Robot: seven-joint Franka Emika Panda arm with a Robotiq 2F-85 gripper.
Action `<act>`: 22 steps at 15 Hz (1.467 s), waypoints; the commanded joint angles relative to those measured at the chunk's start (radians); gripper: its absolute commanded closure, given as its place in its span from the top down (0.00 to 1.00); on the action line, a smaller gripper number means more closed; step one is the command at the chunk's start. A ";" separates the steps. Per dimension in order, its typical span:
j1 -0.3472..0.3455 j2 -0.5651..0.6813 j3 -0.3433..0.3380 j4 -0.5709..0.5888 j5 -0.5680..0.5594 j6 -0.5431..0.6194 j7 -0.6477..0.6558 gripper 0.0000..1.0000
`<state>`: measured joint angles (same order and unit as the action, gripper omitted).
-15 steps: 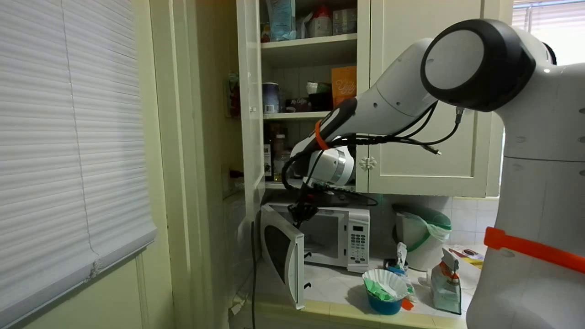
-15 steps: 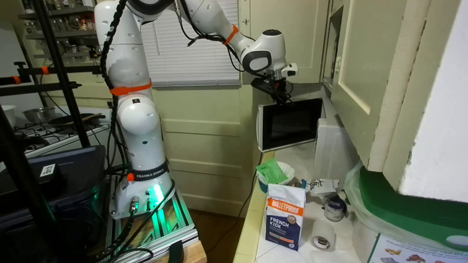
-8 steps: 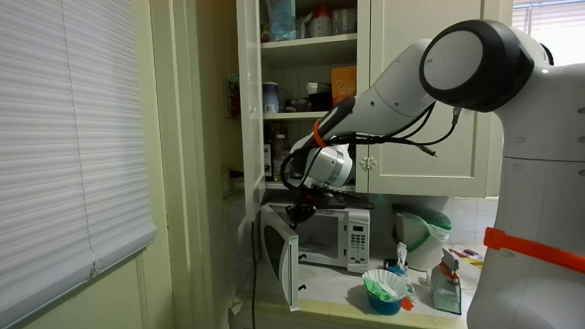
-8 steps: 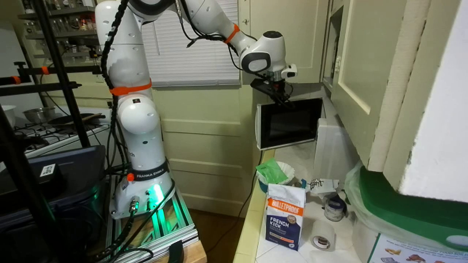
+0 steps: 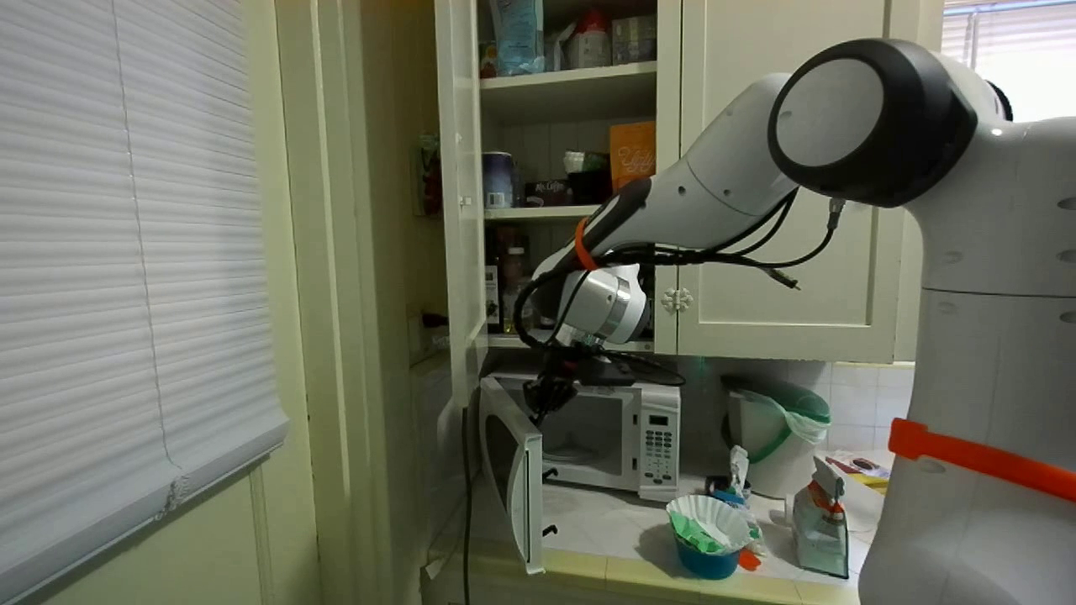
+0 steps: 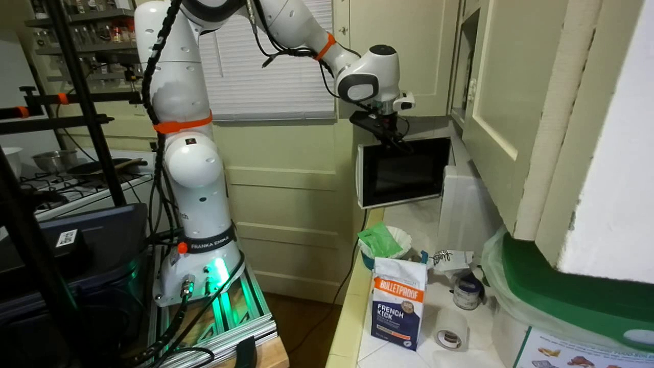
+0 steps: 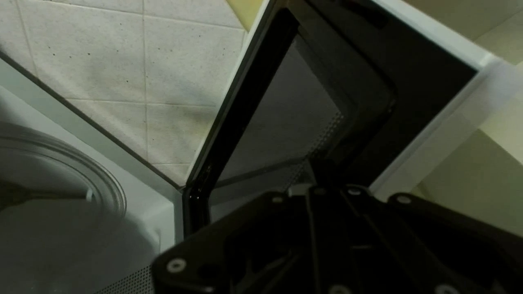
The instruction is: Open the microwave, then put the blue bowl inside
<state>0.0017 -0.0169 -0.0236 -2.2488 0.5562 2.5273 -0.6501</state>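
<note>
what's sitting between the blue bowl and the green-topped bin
A crumpled white packet and a small container; in an exterior view they sit between the blue bowl and the bin.

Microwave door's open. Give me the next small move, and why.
Probably nudge the door gently outward: it juts forward, not swung fully back, and the shut gripper is at its inner side, apparently placed to push. A wider opening should help the bowl, on the counter, go in.
</note>
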 commanded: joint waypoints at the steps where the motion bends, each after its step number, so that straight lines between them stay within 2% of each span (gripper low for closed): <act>1: 0.004 0.018 0.006 0.022 0.038 -0.017 -0.030 0.00; 6: 0.006 0.035 0.020 0.035 0.027 -0.009 -0.024 0.00; 8: 0.001 0.032 0.021 0.030 -0.016 0.009 0.015 0.00; 16: -0.021 -0.087 -0.012 -0.028 -0.093 -0.019 0.092 0.00; 18: -0.027 -0.115 -0.025 -0.041 -0.144 -0.039 0.128 0.00; 19: -0.031 -0.128 -0.030 -0.053 -0.188 -0.039 0.154 0.26; 20: -0.035 -0.141 -0.035 -0.065 -0.230 -0.045 0.188 0.28; 22: -0.052 -0.170 -0.038 -0.098 -0.353 -0.074 0.296 0.40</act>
<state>-0.0299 -0.1185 -0.0568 -2.2782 0.3477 2.5037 -0.4868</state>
